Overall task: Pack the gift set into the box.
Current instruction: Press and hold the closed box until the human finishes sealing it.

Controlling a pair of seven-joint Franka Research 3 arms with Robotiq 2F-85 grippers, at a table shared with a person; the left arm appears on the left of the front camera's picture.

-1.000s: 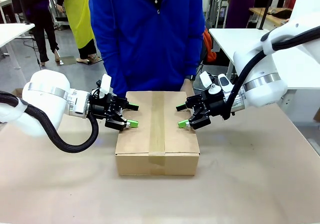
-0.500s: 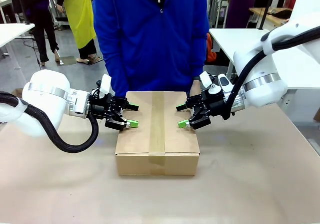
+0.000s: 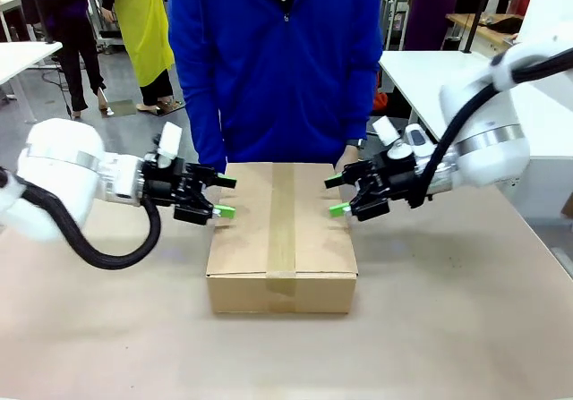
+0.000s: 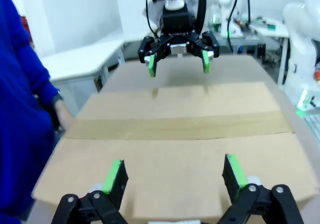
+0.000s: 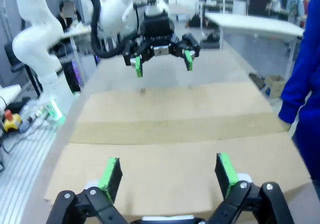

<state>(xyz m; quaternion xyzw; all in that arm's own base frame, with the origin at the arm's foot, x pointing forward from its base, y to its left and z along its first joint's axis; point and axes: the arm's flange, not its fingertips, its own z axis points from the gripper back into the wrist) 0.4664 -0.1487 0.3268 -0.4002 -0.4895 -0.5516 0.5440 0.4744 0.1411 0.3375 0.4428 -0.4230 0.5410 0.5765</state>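
Both grippers have drawn outward from the box [image 3: 282,235]. Left gripper [image 3: 224,197] and right gripper [image 3: 337,195] hover over opposite edges, fingers open, empty. Its taped seam runs between them.

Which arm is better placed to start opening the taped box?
Neither clearly: left gripper and right gripper hover open at opposite edges of the closed box, equally far from its tape.
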